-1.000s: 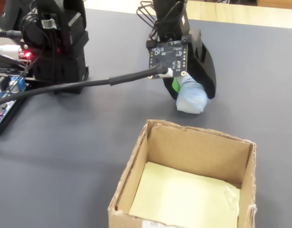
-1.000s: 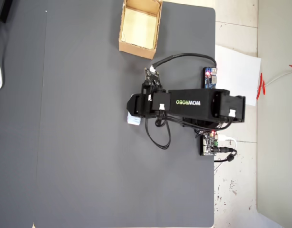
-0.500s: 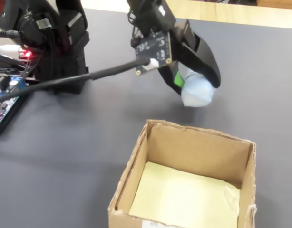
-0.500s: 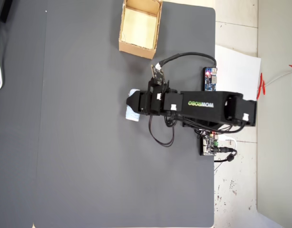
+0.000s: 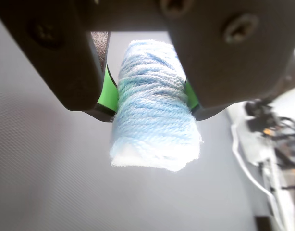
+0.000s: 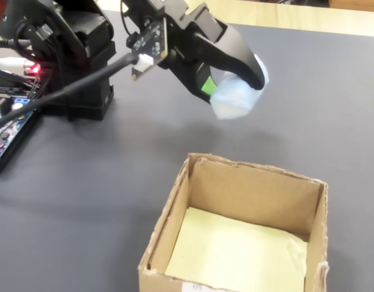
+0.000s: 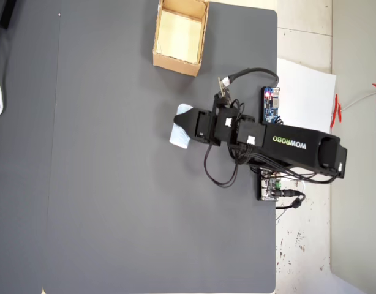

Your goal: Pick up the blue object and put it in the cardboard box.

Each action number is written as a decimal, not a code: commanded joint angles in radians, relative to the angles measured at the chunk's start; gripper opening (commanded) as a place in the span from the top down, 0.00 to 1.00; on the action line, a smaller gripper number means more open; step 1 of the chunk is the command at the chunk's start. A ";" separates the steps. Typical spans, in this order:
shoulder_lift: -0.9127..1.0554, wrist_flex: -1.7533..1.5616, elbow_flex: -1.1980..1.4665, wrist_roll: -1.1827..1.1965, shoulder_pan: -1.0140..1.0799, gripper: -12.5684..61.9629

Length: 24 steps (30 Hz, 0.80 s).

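The blue object [image 5: 154,108], a pale blue yarn-wrapped roll, is clamped between the green pads of my gripper [image 5: 150,98], which is shut on it. In the fixed view the blue object [image 6: 236,97] hangs above the grey mat, held by the gripper [image 6: 232,85], up and back from the cardboard box [image 6: 193,182]. The box stands open with a pale yellow floor and nothing in it. From overhead, the blue object [image 7: 180,131] lies below the cardboard box [image 7: 160,58] in the picture, at the tip of the gripper [image 7: 185,127].
The arm's black base [image 6: 77,55] and a blue circuit board [image 6: 7,131] with cables sit at the left of the fixed view. Overhead, the boards [image 7: 270,104] and wires lie along the mat's right edge, beside white paper [image 7: 307,92].
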 commanded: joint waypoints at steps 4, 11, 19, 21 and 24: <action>0.043 -0.212 -0.035 -0.018 0.058 0.60; 0.006 -0.331 -0.110 -0.101 0.138 0.60; -0.325 -0.330 -0.437 -0.175 0.497 0.60; -0.373 -0.328 -0.468 -0.175 0.535 0.60; -0.440 -0.324 -0.499 -0.175 0.581 0.60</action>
